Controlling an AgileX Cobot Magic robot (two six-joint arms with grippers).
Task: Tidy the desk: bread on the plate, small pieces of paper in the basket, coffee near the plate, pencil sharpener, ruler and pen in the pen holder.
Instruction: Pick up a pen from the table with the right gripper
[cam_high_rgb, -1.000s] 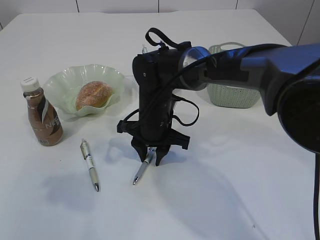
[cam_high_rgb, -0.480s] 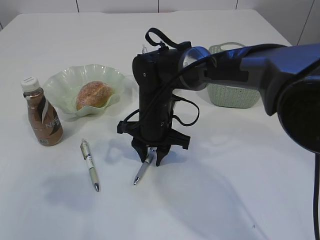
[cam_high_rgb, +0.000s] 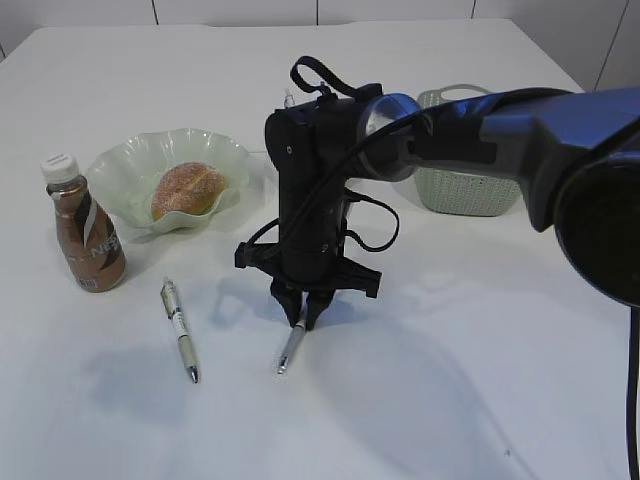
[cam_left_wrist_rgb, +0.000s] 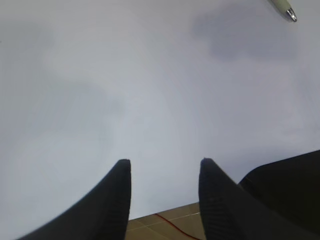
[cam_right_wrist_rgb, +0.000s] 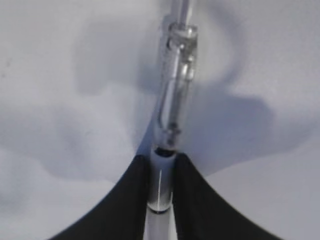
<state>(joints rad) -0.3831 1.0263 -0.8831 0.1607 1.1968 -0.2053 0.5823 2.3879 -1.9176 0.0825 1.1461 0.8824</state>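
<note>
My right gripper (cam_high_rgb: 303, 318) points straight down at the desk (cam_high_rgb: 480, 350) and is shut on the middle of a clear-barrelled pen (cam_high_rgb: 289, 352). In the right wrist view the pen (cam_right_wrist_rgb: 172, 105) runs up from between the black fingertips of that gripper (cam_right_wrist_rgb: 161, 162). A second pen (cam_high_rgb: 180, 330) lies loose to the left. The bread (cam_high_rgb: 187, 190) sits in the green plate (cam_high_rgb: 120, 170), and the coffee (cam_high_rgb: 88, 225) stands upright left of it. My left gripper (cam_left_wrist_rgb: 162, 167) hangs open over bare desk. The pen holder, ruler, pencil sharpener and paper pieces are out of view.
The sage-green basket (cam_high_rgb: 465, 190) stands at the back right, partly behind my right arm. A pen tip (cam_left_wrist_rgb: 287, 11) shows at the top right of the left wrist view. The desk's near edge, with floor below, shows between the left fingers.
The right gripper's fingers have come together on the pen. The pen's tip has swung slightly to the right. The left gripper has not moved.
</note>
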